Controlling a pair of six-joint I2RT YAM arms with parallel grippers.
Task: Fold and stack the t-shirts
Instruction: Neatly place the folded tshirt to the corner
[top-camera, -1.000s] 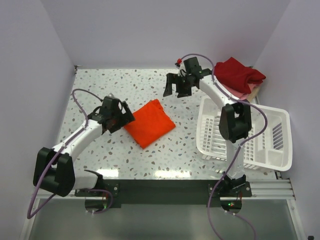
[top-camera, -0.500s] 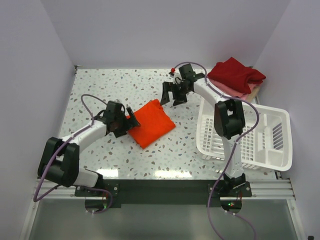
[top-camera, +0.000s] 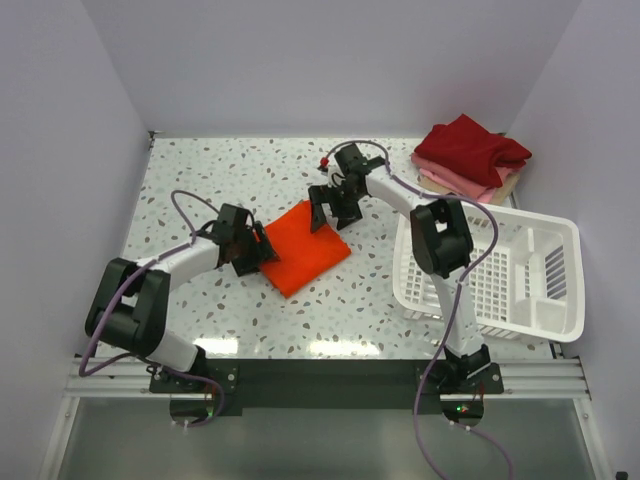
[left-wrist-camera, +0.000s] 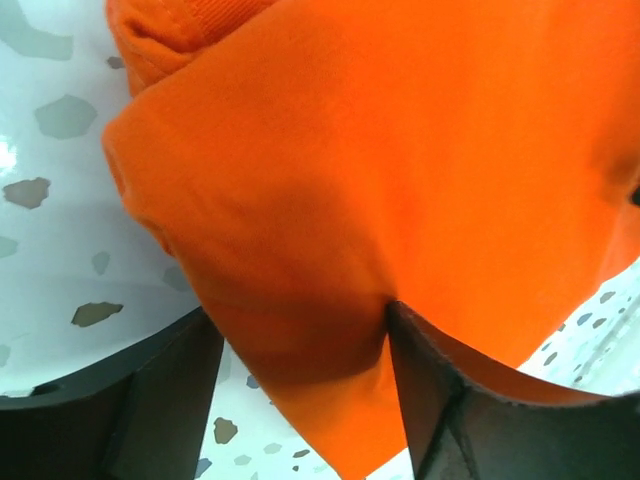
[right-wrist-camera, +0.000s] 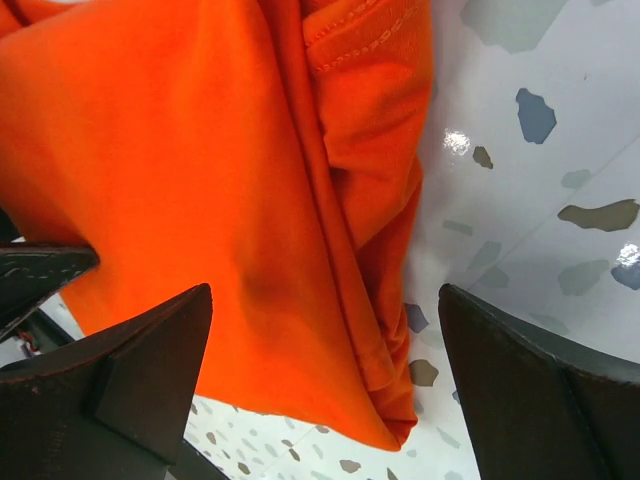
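A plain orange-red t-shirt (top-camera: 305, 248) lies folded flat on the speckled table, mid-table. My left gripper (top-camera: 262, 251) is at its left corner; in the left wrist view the left gripper (left-wrist-camera: 300, 320) is open with a corner of the orange-red shirt (left-wrist-camera: 380, 180) between the fingers (left-wrist-camera: 150, 400). My right gripper (top-camera: 326, 214) is at the shirt's far corner; in the right wrist view the right gripper (right-wrist-camera: 325, 295) is wide open astride the shirt's folded hem (right-wrist-camera: 370, 200). A stack of folded shirts, dark red (top-camera: 472, 147) over pink (top-camera: 460, 182) over beige (top-camera: 512, 182), sits at the back right.
A white plastic lattice basket (top-camera: 505, 285) stands at the right, just near the stack and beside the right arm. Walls close the table on the left, back and right. The arm bases sit on a black rail at the near edge.
The right gripper came left and nearer from beside the stack down onto the shirt's far corner. The left gripper moved right and lower onto the shirt's left corner. The shirt has not moved.
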